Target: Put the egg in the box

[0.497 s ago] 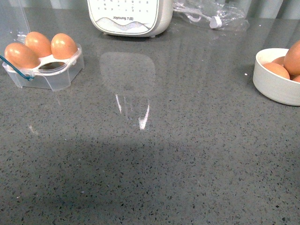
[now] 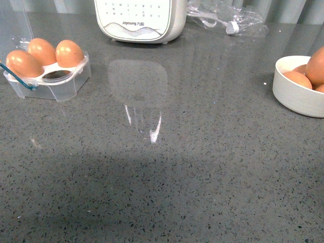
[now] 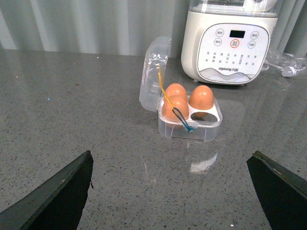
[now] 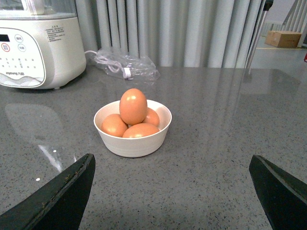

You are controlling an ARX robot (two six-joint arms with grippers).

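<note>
Left gripper (image 3: 171, 154) and right gripper (image 4: 171, 156) gape empty, while the smooth orange-brown egg (image 4: 133, 106) tops a bowl (image 4: 132, 143) right of the white appliance (image 4: 36, 48), the clear three-filled box (image 3: 189, 132) left of it.

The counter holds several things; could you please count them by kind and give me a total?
Clear egg box: 1
White bowl: 1
Eggs: 7 visible (3 in that box, 4 in that bowl)
Joyoung appliance: 1
Plastic bag with a cable: 1
Total: 11
</note>
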